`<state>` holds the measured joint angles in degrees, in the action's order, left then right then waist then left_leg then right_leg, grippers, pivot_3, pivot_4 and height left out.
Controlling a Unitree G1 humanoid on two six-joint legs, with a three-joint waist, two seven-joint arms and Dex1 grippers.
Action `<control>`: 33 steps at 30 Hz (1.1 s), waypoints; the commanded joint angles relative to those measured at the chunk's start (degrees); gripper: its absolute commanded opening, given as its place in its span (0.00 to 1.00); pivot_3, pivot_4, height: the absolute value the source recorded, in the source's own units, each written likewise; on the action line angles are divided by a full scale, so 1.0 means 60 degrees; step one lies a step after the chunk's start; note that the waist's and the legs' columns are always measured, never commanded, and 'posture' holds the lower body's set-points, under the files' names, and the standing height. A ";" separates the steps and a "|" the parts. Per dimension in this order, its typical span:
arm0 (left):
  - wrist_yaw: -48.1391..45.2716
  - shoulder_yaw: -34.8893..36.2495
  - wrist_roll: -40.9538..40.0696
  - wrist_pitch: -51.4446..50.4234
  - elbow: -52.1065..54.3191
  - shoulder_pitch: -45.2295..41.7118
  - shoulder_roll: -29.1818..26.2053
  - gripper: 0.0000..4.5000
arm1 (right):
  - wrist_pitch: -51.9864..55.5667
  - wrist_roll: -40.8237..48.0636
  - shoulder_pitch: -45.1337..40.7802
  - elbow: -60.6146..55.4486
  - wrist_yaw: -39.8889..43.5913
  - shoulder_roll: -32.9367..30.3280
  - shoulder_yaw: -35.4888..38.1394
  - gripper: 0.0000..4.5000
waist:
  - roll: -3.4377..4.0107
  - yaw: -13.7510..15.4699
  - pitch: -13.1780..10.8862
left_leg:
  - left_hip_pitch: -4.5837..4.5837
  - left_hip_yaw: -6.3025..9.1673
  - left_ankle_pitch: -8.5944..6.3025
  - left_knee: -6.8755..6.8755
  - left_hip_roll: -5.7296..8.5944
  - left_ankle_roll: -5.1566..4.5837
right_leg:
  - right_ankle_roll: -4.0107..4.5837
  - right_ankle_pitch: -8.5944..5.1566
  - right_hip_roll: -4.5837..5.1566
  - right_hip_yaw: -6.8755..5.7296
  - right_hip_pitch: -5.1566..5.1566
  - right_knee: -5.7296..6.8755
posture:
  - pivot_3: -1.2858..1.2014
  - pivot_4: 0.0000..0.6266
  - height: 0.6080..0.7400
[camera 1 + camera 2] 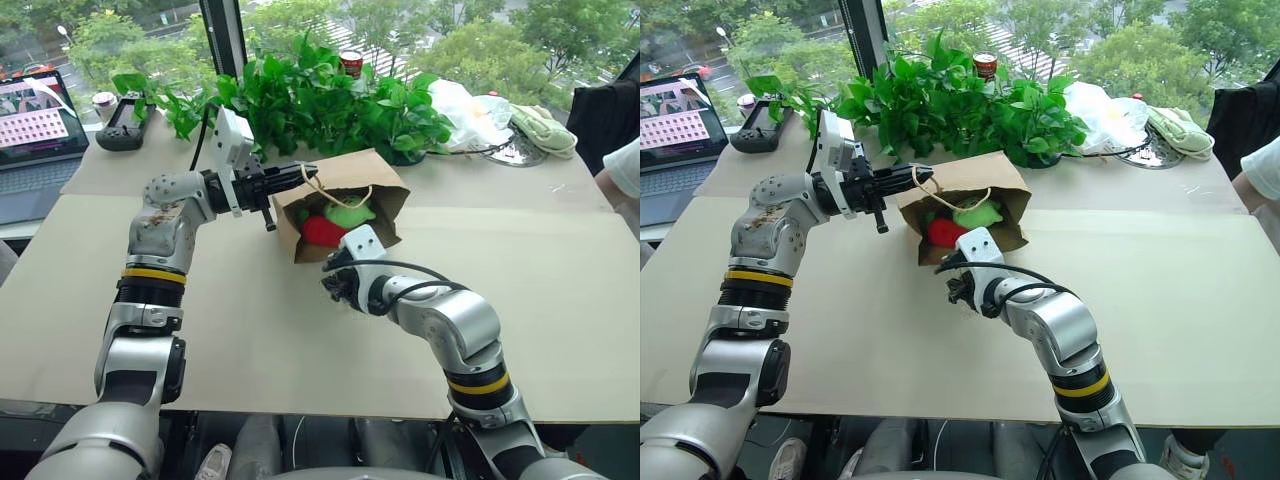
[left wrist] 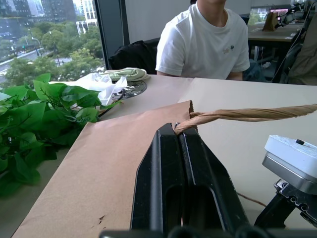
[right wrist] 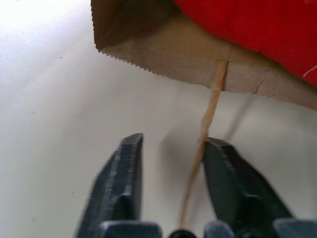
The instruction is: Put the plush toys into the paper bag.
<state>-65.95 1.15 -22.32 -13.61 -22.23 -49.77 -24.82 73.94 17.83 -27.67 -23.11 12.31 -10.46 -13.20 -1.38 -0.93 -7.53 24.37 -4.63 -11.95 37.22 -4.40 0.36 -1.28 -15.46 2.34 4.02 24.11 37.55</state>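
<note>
The paper bag (image 1: 345, 205) lies on its side on the desk (image 1: 560, 300), at about 12 o'clock from the desk's middle, its long axis running from the closed end at 1 o'clock to the mouth at 7 o'clock. Both plush toys sit just inside the mouth: the red chili (image 1: 322, 231) low and nearest the opening, the green toy (image 1: 350, 214) behind it. Only part of each shows, the rest hidden by the bag's upper wall, and the green toy's dark marks cannot be made out.

The left pincer (image 1: 308, 172) reaches in level from 9 o'clock and is clamped on the bag's upper cord handle, near the rim; its wrist view shows the black fingers (image 2: 166, 168) pressed together where a cord handle (image 2: 247, 114) leaves the paper.

The right pincer (image 1: 337, 283) sits just before the mouth at 6 o'clock, its fingers hard to read from the head views. Its wrist view shows them narrowly parted with the other cord (image 3: 210, 111) running between them, close to one finger; whether it is gripped I cannot tell.
</note>
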 commanded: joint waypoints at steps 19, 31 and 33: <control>0.0721 0.0352 -0.0300 0.0171 -0.0008 -0.0678 0.0779 0.00 | -0.0590 0.0364 -0.0055 -0.2429 0.1360 -0.2317 0.1622 0.00 | -0.0001 0.0076 -0.0001 | 0.0008 0.0002 0.0000 0.0001 0.0005 0.0000 | -0.0001 -0.0001 0.0006 -0.0001 -0.0002 -0.0009 | 0.52 0.24 0.79; 0.2955 0.1253 -0.1721 -0.1678 0.1348 0.0098 0.2323 0.00 | 0.0894 0.1030 -0.1401 -0.3300 0.1759 -0.3944 0.1892 0.00 | 0.0000 -0.0034 -0.0001 | 0.0003 0.0018 0.0001 -0.0028 0.0009 -0.0005 | -0.0001 -0.0001 0.0003 0.0006 -0.0014 -0.0056 | 0.52 0.24 0.79; 0.3260 0.1323 -0.1945 -0.1956 0.1742 0.0427 0.2470 0.00 | 0.0946 0.0938 -0.1654 -0.3248 0.1632 -0.4013 0.1873 0.00 | 0.0000 -0.0011 -0.0001 | 0.0004 0.0017 0.0002 -0.0028 0.0009 -0.0004 | -0.0001 -0.0001 0.0004 0.0005 -0.0012 -0.0059 | 0.52 0.24 0.79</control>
<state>-48.20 8.37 -31.75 -23.87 -15.72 -47.45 -10.61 79.13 23.78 -35.68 -41.30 22.98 -34.15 -2.39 -1.38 -1.00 -7.54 24.39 -4.52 -11.94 37.06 -4.35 0.33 -1.28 -15.46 2.37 4.05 24.03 37.21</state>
